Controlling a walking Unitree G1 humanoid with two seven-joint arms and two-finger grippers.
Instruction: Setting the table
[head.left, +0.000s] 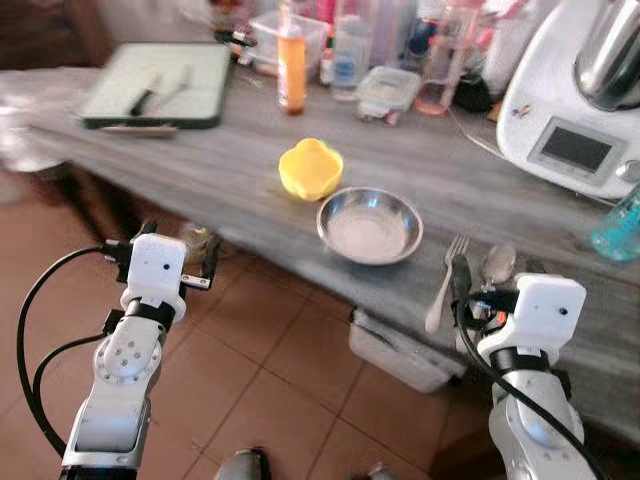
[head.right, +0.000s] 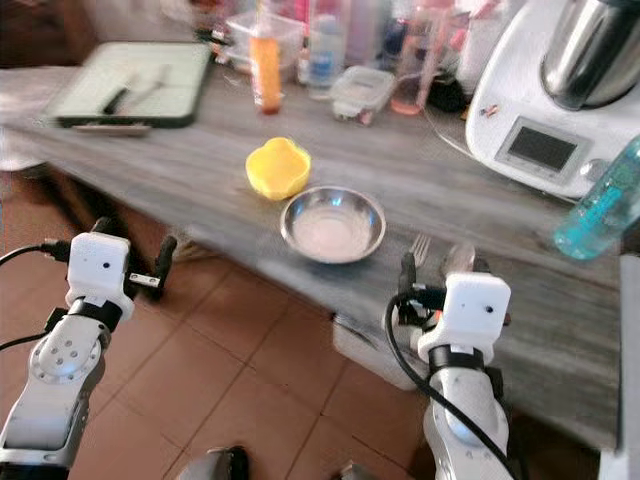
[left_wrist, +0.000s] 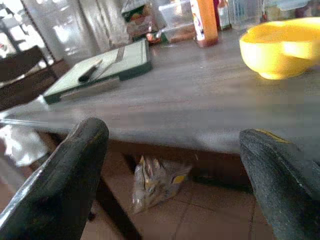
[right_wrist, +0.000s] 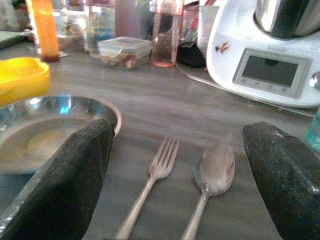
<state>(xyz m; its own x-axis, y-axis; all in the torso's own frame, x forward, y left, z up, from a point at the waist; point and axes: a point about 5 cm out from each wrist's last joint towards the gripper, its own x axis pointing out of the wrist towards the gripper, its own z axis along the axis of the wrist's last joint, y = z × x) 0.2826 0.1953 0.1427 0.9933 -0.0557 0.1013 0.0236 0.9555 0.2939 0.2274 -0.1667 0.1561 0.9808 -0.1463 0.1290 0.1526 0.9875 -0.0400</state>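
Note:
On the grey wooden table (head.left: 220, 170), a steel bowl (head.left: 369, 225) stands near the front edge. A yellow bowl (head.left: 310, 168) sits just behind it to the left. To the right of the steel bowl lie a fork (head.left: 446, 280) and a spoon (head.left: 497, 265), side by side. My right gripper (head.left: 495, 280) hovers open at the table's edge right before them; the right wrist view frames the fork (right_wrist: 152, 185) and the spoon (right_wrist: 212, 175) between its fingers (right_wrist: 65, 185). My left gripper (head.left: 180, 247) is open in front of the table's edge, left of the bowls, holding nothing.
A green tray (head.left: 155, 85) with a knife and a fork lies at the back left. Along the back stand an orange bottle (head.left: 291, 65), a lidded container (head.left: 387, 92) and a white kitchen machine (head.left: 575, 95). A blue bottle (head.left: 620, 225) is far right. A plastic box (head.left: 400, 352) sits under the table.

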